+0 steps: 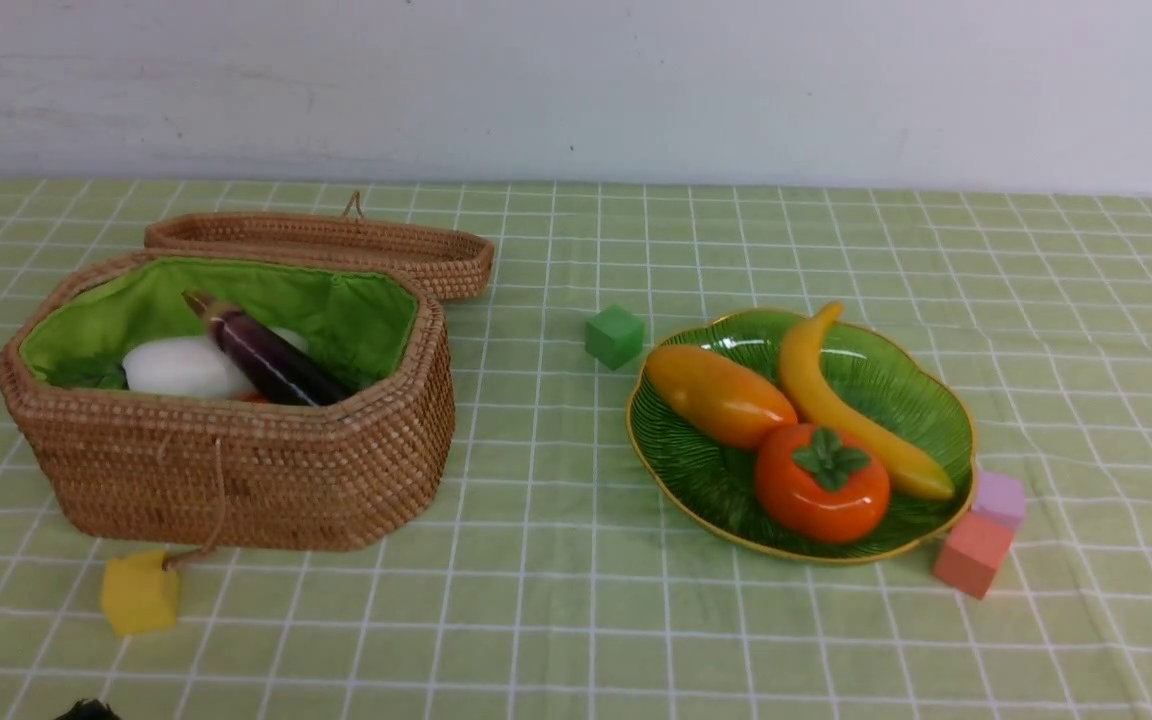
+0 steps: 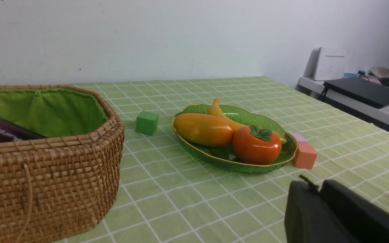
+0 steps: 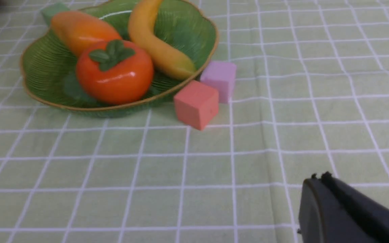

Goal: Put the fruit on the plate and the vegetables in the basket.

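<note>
Front view shows neither arm over the work area. We find the basket [image 1: 236, 470] standing with its lid [image 1: 321, 250] thrown back and resting on the cloth behind it. Inside, on the green lining, the eggplant [image 1: 266, 355] lies slanted across the white radish [image 1: 181, 368]. A sliver of red-orange beside them may be the carrot; we cannot confirm it. A cord runs from the basket front to a yellow cube [image 1: 139, 592] lying on the tablecloth [image 1: 536, 600].

We find the plate [image 1: 896, 395] holding all three fruit: the mango [image 1: 718, 395], the banana [image 1: 841, 405] and the persimmon [image 1: 821, 485], each touching its neighbours. A green cube [image 1: 614, 335] sits near the plate rim. A pink cube [image 1: 971, 553] and a lilac cube [image 1: 999, 498] sit just beside the rim, touching each other.

Left wrist view shows the left gripper [image 2: 311, 185] high over the cloth with its jaws together and nothing between them. The basket stands near it to one side; the plate lies ahead of it, further out.

Right wrist view shows the right gripper [image 3: 319, 176] with jaws pressed together, empty, well above bare cloth. The pink cube is the nearest item ahead of it, with the plate beyond.
</note>
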